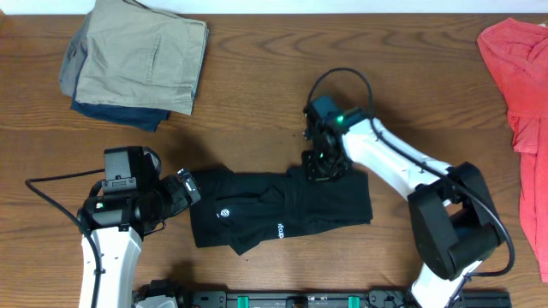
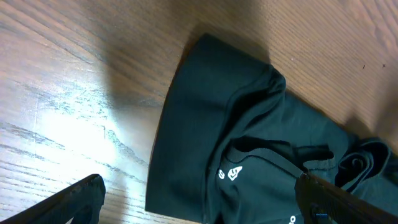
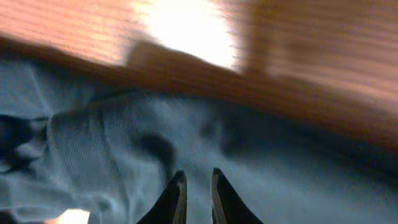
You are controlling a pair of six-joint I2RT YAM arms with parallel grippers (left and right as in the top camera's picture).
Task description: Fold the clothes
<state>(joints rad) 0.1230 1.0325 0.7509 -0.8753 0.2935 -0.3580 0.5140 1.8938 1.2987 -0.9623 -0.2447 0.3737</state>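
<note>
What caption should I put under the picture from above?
Two robot arms fold a black T-shirt on a wooden table: right gripper nearly closed over the shirt, left gripper open beside it.

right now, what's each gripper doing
left gripper: open, holding nothing, by the end of the shirt.
right gripper: nearly closed over the shirt; whether it pinches cloth cannot be told.

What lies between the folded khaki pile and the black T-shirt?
Only bare wooden table, in the overhead view: the folded khaki pile and the black T-shirt lie apart, nothing between them.
</note>
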